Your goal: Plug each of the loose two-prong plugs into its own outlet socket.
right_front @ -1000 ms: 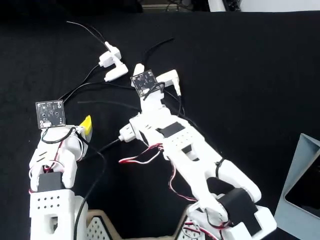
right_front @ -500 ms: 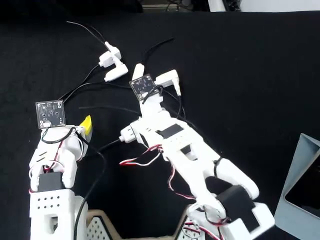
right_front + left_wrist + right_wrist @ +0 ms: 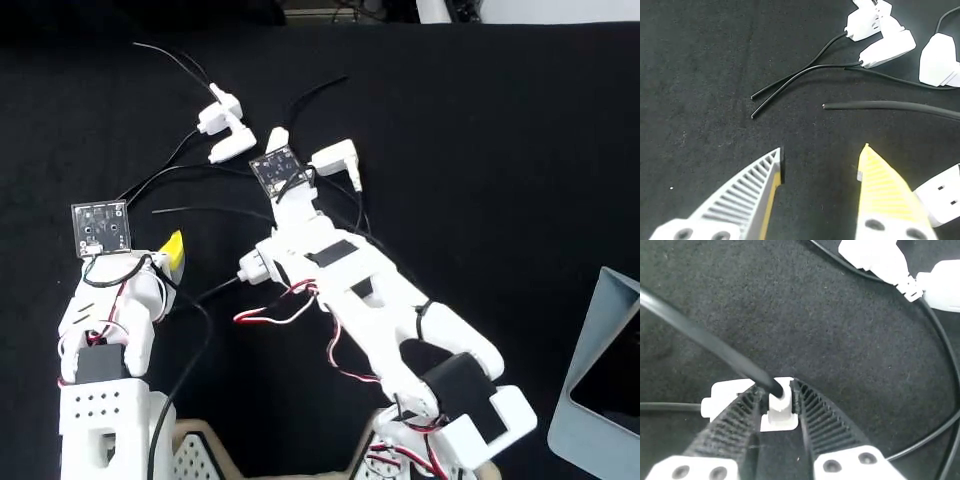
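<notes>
Gripping a white plug (image 3: 780, 416) with right gripper (image 3: 776, 390), low over the bench (image 3: 850, 340); left gripper (image 3: 822, 149) partly open. Could twist or slip under pull of the cable (image 3: 710, 335), then miss a socket (image 3: 940, 197).

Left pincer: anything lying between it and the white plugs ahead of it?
Just one black cable, sticking out above the cloth between the open left pincer and the white plugs. Two thinner cables trail from the plugs off to one side. Nothing else visible in that gap.
</notes>
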Robot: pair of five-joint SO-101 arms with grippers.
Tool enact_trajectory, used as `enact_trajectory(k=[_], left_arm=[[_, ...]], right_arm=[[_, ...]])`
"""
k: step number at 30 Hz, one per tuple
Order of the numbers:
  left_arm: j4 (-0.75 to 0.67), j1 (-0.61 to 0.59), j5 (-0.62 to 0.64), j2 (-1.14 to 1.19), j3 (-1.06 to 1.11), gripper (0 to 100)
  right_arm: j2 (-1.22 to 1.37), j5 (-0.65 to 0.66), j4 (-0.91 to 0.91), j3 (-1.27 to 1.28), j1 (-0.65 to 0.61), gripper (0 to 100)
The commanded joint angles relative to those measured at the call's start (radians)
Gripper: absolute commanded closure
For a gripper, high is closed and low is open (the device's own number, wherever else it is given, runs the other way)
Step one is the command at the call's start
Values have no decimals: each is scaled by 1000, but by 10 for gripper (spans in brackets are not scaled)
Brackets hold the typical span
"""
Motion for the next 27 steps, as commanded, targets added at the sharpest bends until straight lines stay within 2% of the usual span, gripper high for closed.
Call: enact_trajectory(k=[1,6,11,15,17,20,24,27], left_arm=[[-15,-5,-9,-12,-4,748],[-15,-5,-9,-12,-2,748],[-15,-5,-9,-12,-2,748],[-15,-5,-9,-12,-2,748],[-15,-4,-9,-12,-2,748],[-15,2,-9,-14,-16,748],[-9,-8,-6,-14,-54,748],[-8,-28,-5,-14,-70,748]], right_arm=[[12,11,-5,-62,40,987],[13,11,-8,-177,110,987],[22,11,-132,-211,149,982],[16,11,-149,-228,149,858],[13,11,-115,-245,147,828],[-15,11,-37,-278,143,858],[-150,11,89,-277,146,991],[-297,9,222,-222,146,982]])
